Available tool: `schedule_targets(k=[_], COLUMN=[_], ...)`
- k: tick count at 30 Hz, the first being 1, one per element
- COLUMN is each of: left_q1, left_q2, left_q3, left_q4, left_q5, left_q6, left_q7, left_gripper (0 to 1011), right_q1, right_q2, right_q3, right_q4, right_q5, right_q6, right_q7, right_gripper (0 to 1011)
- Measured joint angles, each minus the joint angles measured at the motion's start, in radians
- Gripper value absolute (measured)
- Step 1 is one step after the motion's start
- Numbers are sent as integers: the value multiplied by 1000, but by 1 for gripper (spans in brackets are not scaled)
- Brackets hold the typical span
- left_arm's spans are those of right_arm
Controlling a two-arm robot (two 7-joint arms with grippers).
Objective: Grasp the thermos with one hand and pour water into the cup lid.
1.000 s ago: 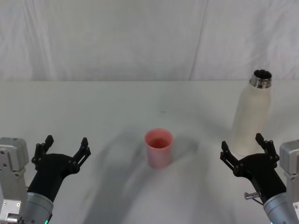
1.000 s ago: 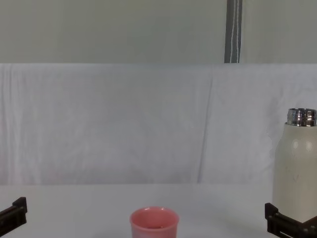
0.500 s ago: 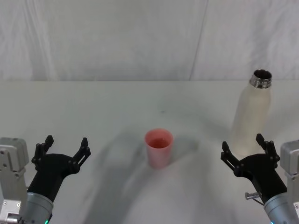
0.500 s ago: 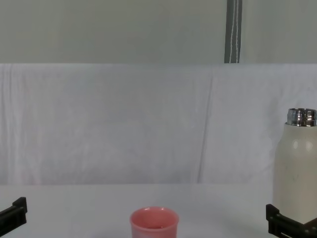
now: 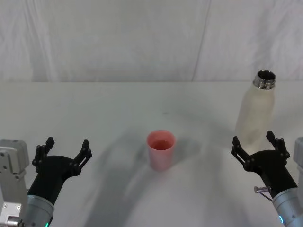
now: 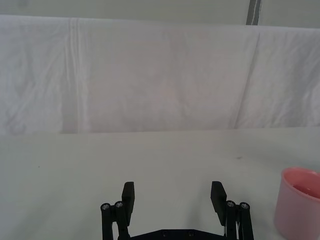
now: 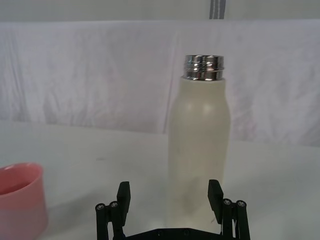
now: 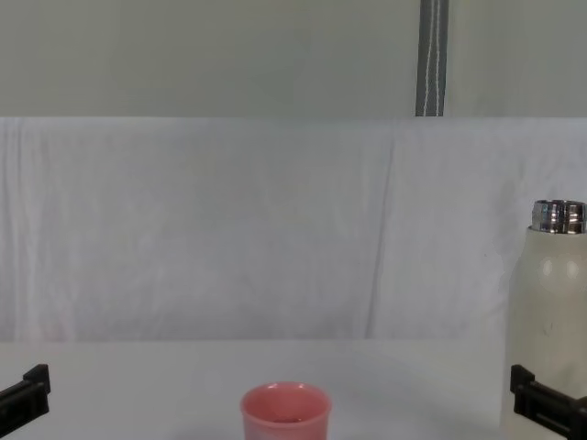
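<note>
Thermos [image 5: 256, 111] stands upright near table's right edge, right hand [image 5: 258, 145] spread just before it.

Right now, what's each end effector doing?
Left end effector: open, holding nothing.
Right end effector: open, just short of the thermos.

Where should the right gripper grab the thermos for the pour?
Best on the straight cream body of the thermos, below the rounded shoulders, coming in level from the robot's side. It stands upright, and the open right gripper already lines up with it. The steel neck looks narrow and slippery.
</note>
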Motion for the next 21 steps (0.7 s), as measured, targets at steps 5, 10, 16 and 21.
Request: schedule_targets(k=[5,10,16,21], left_q1=[0,0,0,0], left_q2=[0,0,0,0], left_q3=[0,0,0,0], left_q4=[0,0,0,0], left_q5=[0,0,0,0], left_q6=[0,0,0,0], left_q7=[0,0,0,0], left_gripper=[1001,1001,1001,1001], right_q1=[18,36,63,87], right_q2=[-15,-27,-41,-51], right_q3=[23,40,57,66], right_q4=[23,45,77,110], right_q5=[5,7,6,8], right_q6=[-8,-12,-15,-21], right_q7=[10,22,43,60], right_gripper=[1002,1002,1002,1002])
